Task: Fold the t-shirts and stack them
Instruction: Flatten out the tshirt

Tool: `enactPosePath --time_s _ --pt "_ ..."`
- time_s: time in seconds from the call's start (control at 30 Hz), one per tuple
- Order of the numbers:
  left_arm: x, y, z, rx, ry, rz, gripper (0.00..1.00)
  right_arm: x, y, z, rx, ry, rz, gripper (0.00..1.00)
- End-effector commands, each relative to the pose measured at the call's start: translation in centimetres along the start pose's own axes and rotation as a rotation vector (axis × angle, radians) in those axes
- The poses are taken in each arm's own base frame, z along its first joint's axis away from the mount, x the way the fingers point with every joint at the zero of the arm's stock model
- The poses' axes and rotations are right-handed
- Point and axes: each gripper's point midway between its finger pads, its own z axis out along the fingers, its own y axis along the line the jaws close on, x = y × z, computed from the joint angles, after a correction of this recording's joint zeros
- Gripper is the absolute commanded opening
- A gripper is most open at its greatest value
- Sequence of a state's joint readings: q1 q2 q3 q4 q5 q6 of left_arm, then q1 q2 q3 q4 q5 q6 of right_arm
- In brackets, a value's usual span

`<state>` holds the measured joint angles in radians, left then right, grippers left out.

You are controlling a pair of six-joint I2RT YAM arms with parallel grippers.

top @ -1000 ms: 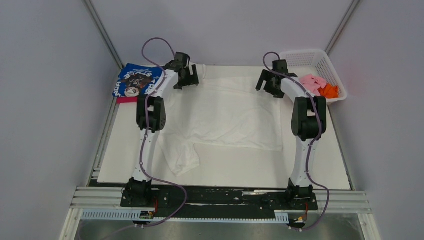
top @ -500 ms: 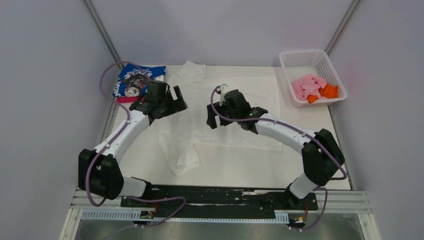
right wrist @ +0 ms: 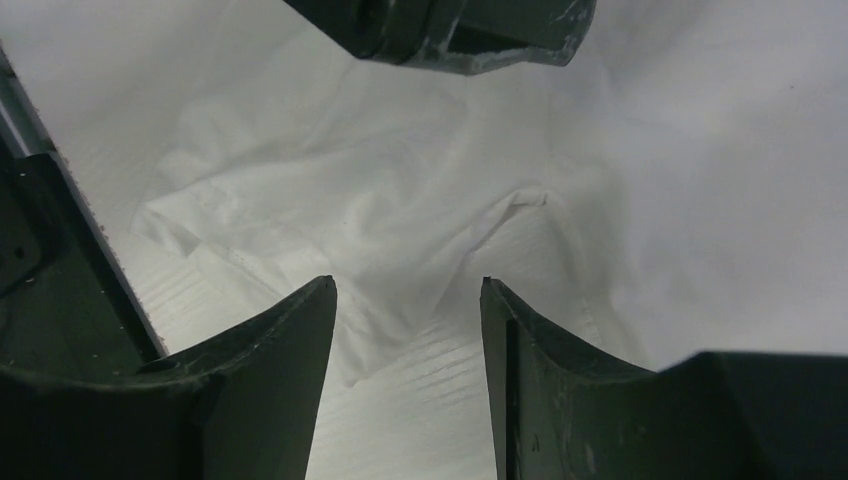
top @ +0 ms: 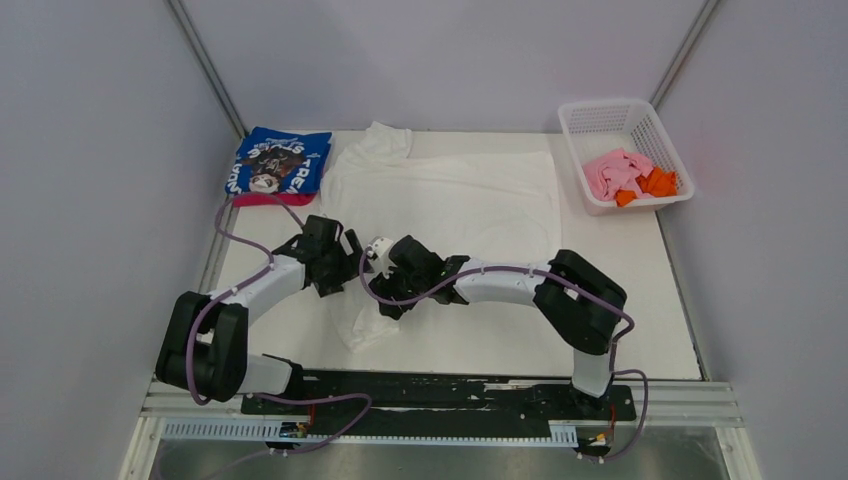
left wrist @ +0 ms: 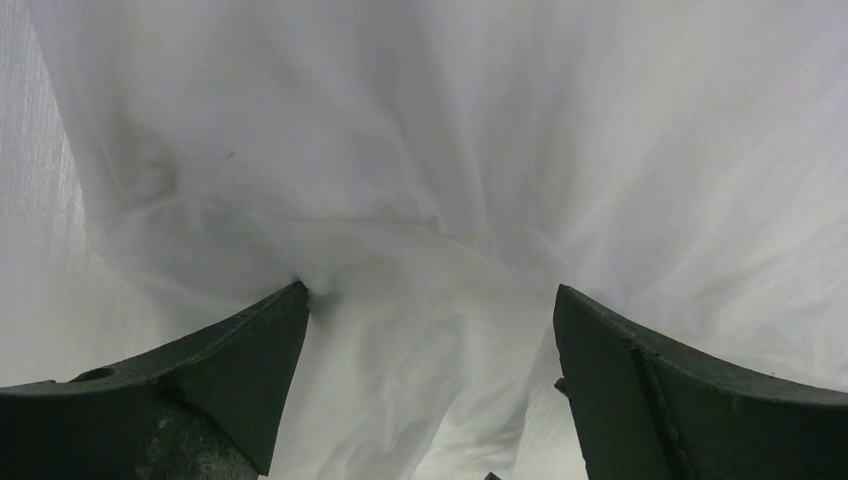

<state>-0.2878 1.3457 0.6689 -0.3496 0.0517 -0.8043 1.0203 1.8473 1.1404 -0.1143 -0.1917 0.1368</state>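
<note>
- Enclosure walls (top: 450, 60): plain pale grey, closing off the left, far and right sides of the bench.
- Bench (top: 620, 300): flat white top, with both arms mounted on its near edge.
- White t-shirt (top: 450, 210): the largest garment, and it reads as plain white in every view. It lies spread flat from the middle of the bench to the far edge. One sleeve is bunched at the far edge left of centre, and the other trails, crumpled, toward the near-left corner. Soft creases run across the cloth (left wrist: 450, 150) in the left wrist view, and the loose sleeve folds (right wrist: 400, 200) fill the right wrist view.
- Left gripper (top: 348, 262): low over the shirt's near-left part, where the trailing sleeve begins. Its jaws (left wrist: 425, 300) are spread, with cloth between them but nothing pinched.
- Right gripper (top: 390, 285): just beside the left one, on its right, over the same sleeve. Its jaws (right wrist: 405, 290) are also spread and hold nothing.
- Basket (top: 640, 115): white lattice, at the far-right corner.
- Blue t-shirt (top: 278, 160): folded at the far-left corner, white lettering facing up.
- Pink t-shirt (top: 612, 172): crumpled inside the basket.
- Orange t-shirt (top: 655, 183): beside the pink one, also in the basket.
- Magenta t-shirt (top: 245, 199): only an edge shows under the blue one.
</note>
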Motion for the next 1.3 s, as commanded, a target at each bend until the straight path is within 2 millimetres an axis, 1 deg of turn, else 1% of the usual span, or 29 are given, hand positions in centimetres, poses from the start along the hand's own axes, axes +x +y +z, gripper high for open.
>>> enactPosePath --time_s 0.0,0.07,0.2,0.27,0.3,0.4,0.5,0.67,0.77,0.87,1.03,1.07,1.17,1.2,1.23,1.27 --pt "0.6 1.0 1.0 -0.034 0.003 -0.054 1.0 -1.2 0.0 1.2 0.025 -0.026 -0.083 0.54" --pt "1.1 1.9 1.1 -0.064 0.009 -0.062 1.0 -0.3 -0.1 1.7 0.053 0.002 -0.102 0.54" --pt "1.8 2.9 1.0 -0.093 0.018 -0.071 1.0 1.5 -0.6 2.2 0.11 0.05 -0.109 0.55" --pt "1.7 3.4 0.8 -0.119 0.0 -0.073 1.0 2.2 -1.1 2.1 0.152 0.069 -0.106 0.54" --pt "1.7 3.6 0.7 -0.126 -0.002 -0.074 1.0 2.3 -1.8 1.8 0.198 0.07 -0.107 0.54" --pt "1.4 4.4 0.4 -0.172 -0.018 -0.065 1.0 3.2 -2.8 0.6 0.279 0.083 -0.105 0.49" --pt "0.9 4.7 0.0 -0.197 -0.039 -0.054 1.0 4.4 -3.7 -0.9 0.34 0.104 -0.076 0.43" --pt "0.3 5.4 -0.5 -0.233 -0.065 -0.032 1.0 7.5 -4.7 -2.9 0.405 0.161 -0.017 0.37" --pt "-0.1 5.3 -0.6 -0.241 -0.075 -0.022 1.0 8.6 -4.9 -4.3 0.435 0.163 0.034 0.25" --pt "-0.2 5.3 -0.5 -0.243 -0.072 -0.009 1.0 9.1 -4.6 -5.7 0.439 0.15 0.089 0.25" --pt "-0.4 4.1 -0.6 -0.196 -0.057 0.016 1.0 10.4 -4.3 -7.7 0.444 0.154 0.156 0.25" --pt "-0.5 3.9 -0.7 -0.183 -0.058 0.021 1.0 10.3 -4.2 -8.0 0.438 0.144 0.168 0.26" --pt "-0.3 2.8 -1.5 -0.124 -0.042 0.045 1.0 9.0 -4.2 -9.3 0.429 0.079 0.223 0.29" --pt "-0.5 2.2 -2.0 -0.096 -0.051 0.052 1.0 8.2 -4.6 -9.9 0.433 0.046 0.249 0.3" --pt "-0.1 1.8 -2.4 -0.077 -0.034 0.067 1.0 7.3 -5.0 -10.6 0.438 0.01 0.28 0.31" --pt "-0.4 1.1 -3.1 -0.052 -0.049 0.076 1.0 6.3 -5.5 -11.3 0.443 -0.03 0.31 0.34"
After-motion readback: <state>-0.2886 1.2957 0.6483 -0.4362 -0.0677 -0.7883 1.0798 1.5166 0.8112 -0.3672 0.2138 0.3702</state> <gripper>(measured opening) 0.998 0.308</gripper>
